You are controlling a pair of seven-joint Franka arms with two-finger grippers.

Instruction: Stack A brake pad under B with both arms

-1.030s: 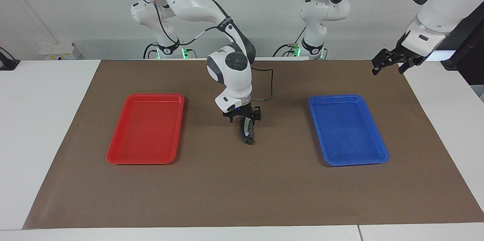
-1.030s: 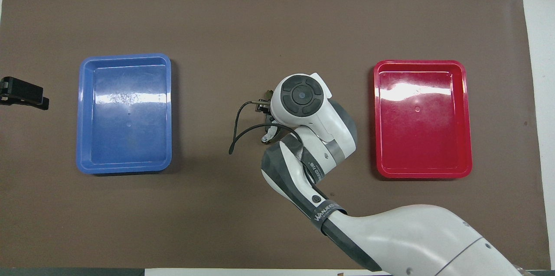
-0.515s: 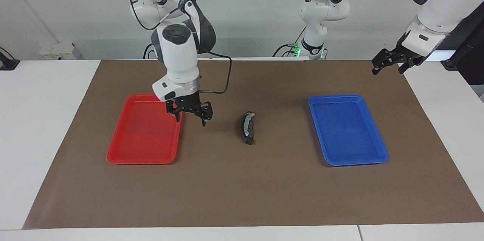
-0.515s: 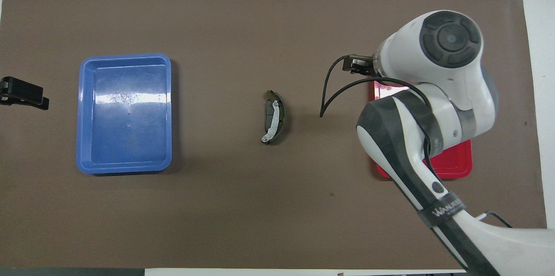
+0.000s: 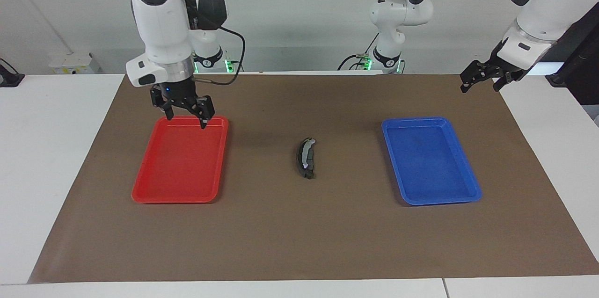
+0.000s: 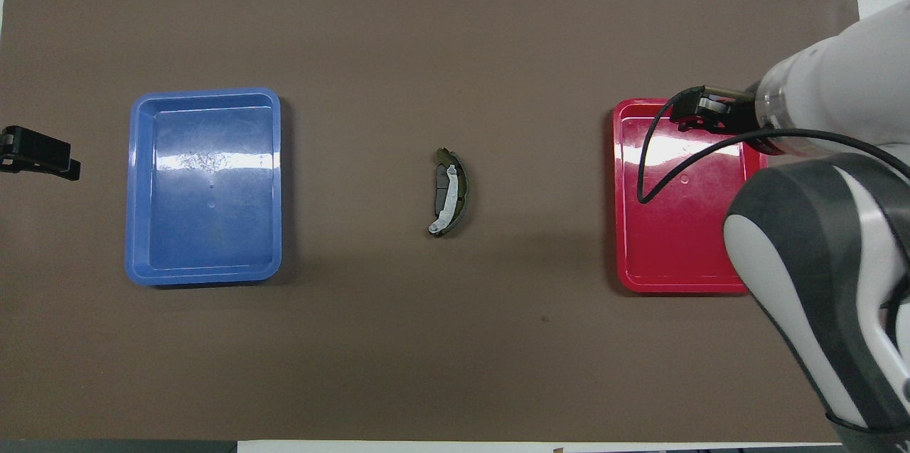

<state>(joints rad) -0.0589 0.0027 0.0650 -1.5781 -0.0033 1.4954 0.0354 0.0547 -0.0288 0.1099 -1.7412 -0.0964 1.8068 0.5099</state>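
Observation:
B (image 5: pixel 306 157), the dark crescent pad with a silver-white strip, lies alone in the middle of the brown mat, and also shows from overhead (image 6: pixel 461 190). A grey pad surface (image 6: pixel 442 188), the A brake pad, sits against its inner curve and touches it; I cannot tell how the two are layered. My right gripper (image 5: pixel 187 121) hangs open and empty over the red tray's (image 5: pixel 145 185) half away from the robots. The overhead view shows it beside its own wrist. My left gripper (image 5: pixel 479 88) waits open and empty in the air at the left arm's end of the mat (image 6: pixel 43 158).
A blue tray (image 5: pixel 468 192) lies empty toward the left arm's end (image 6: pixel 206 275), and the red tray (image 6: pixel 625 225) toward the right arm's end is empty too. The brown mat (image 5: pixel 299 242) covers most of the white table.
My right gripper has left the pads in the middle of the mat, risen and swung over to the red tray with nothing in it. The left arm has not moved.

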